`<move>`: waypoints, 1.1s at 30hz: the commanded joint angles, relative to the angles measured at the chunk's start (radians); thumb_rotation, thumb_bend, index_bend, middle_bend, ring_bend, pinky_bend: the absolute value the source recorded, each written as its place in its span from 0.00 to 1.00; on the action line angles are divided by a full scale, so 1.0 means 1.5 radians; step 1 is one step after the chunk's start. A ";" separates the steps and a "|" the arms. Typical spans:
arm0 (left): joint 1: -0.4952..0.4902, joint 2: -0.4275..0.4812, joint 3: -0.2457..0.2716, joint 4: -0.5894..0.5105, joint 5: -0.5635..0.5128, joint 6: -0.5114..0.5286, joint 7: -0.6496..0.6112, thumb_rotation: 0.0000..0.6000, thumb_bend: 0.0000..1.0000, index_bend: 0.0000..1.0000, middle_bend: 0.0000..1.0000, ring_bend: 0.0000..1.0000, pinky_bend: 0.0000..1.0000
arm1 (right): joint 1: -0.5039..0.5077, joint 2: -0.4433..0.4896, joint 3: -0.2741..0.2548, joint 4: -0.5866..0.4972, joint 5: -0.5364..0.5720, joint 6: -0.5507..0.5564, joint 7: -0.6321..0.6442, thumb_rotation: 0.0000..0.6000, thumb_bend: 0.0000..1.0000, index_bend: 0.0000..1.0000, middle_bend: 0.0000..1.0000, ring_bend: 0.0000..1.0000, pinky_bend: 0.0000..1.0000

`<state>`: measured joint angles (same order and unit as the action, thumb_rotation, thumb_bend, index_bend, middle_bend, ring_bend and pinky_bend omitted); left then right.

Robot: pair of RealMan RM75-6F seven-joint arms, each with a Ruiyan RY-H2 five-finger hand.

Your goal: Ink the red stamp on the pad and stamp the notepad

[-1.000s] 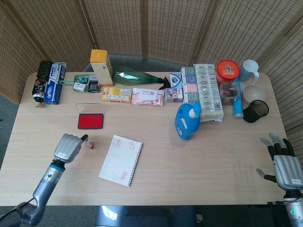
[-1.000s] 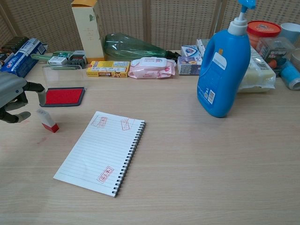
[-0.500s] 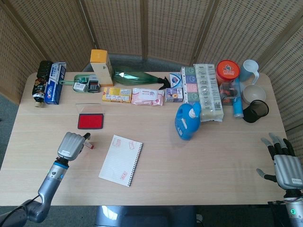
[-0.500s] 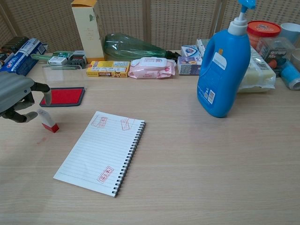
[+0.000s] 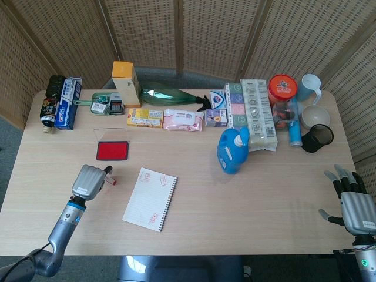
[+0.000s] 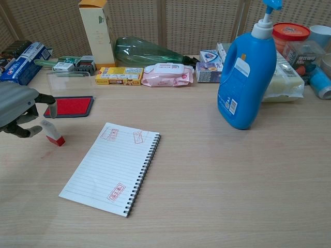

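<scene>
The red stamp [image 5: 110, 180] [image 6: 53, 133] stands upright on the table, red end down and white handle up, left of the notepad. My left hand [image 5: 89, 181] [image 6: 18, 108] hovers just left of the stamp. Its thumb and curled fingers are apart around the white handle, and I cannot tell whether they touch it. The red ink pad [image 5: 112, 151] [image 6: 70, 106] lies open behind the stamp. The spiral notepad [image 5: 150, 198] [image 6: 111, 168] carries three red stamp marks. My right hand [image 5: 354, 204] rests open past the table's right front corner, holding nothing.
A blue detergent bottle [image 5: 232, 150] [image 6: 245, 72] stands right of centre. Boxes, a green bottle [image 5: 167, 97], wipes, jars and cups line the back edge. The ink pad's clear lid [image 6: 64, 82] stands behind the pad.
My left hand has shifted right and closed in on the stamp's white handle. The stamp, notepad and right hand have not moved.
</scene>
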<state>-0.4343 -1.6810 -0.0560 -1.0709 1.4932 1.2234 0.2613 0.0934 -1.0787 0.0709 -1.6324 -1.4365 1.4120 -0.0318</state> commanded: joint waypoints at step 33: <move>-0.019 -0.023 -0.003 0.015 -0.029 -0.034 0.033 1.00 0.37 0.51 1.00 1.00 1.00 | 0.001 0.005 0.001 0.000 0.006 -0.004 0.006 1.00 0.00 0.12 0.01 0.00 0.00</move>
<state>-0.4631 -1.7158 -0.0598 -1.0485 1.4491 1.1726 0.3107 0.0944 -1.0718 0.0723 -1.6327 -1.4280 1.4057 -0.0222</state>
